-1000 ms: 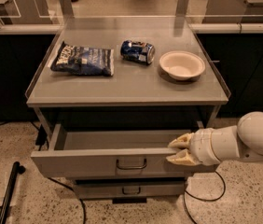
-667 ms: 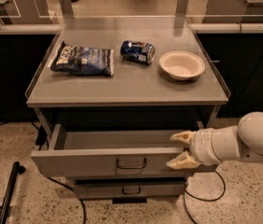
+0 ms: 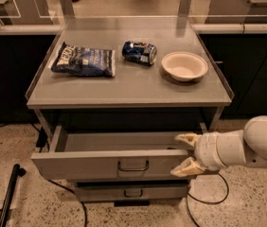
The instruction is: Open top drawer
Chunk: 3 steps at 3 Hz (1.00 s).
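Lower centre of the frame, beneath the tabletop: wide grey metal top drawer (image 3: 91,164), standing well out of the cabinet with its shallow grey interior exposed; small dark bracket handle (image 3: 133,165) at the middle of its front. Lower right: cream two-finger gripper (image 3: 186,153) on a white arm, fingers (image 3: 185,138) spread apart, one over the drawer's upper edge and one low against its front at the right end, clamped on nothing. Below: narrower grey lower drawer (image 3: 131,192), closed. On the grey tabletop (image 3: 138,91): dark blue crinkled snack bag (image 3: 83,60), blue drink can (image 3: 139,52) on its side, shallow white bowl (image 3: 184,65). Step in hand, by judgement: the pull looks still under way. The next move likely calls for closing the gripper on the drawer front and drawing the drawer further out.
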Each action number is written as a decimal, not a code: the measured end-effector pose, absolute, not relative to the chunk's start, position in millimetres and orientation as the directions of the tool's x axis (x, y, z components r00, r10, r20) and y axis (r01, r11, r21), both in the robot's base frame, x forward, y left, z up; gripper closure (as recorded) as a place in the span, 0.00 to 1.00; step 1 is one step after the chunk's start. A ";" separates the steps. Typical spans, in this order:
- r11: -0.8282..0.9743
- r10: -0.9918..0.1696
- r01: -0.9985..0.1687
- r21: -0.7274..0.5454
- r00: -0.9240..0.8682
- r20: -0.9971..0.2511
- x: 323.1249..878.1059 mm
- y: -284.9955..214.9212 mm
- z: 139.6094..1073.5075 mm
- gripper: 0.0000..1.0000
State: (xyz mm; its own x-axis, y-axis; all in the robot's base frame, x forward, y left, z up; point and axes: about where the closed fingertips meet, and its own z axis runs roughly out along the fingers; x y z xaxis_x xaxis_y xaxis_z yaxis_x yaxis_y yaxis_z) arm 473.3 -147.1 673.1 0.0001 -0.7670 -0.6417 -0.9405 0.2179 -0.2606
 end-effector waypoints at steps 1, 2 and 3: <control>0.234 -0.758 -0.941 -0.245 -0.019 -0.652 444.5 -162.9 668.7 0.68; 0.247 -0.751 -0.939 -0.240 -0.029 -0.660 432.0 -170.9 669.8 0.91; 0.247 -0.751 -0.939 -0.240 -0.029 -0.660 431.9 -170.9 674.3 1.00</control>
State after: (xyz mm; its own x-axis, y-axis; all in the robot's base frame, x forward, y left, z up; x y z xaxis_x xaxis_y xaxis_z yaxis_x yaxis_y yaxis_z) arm 431.9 -170.9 674.3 -0.0291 -0.7509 -0.6597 -0.9389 0.2469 -0.2397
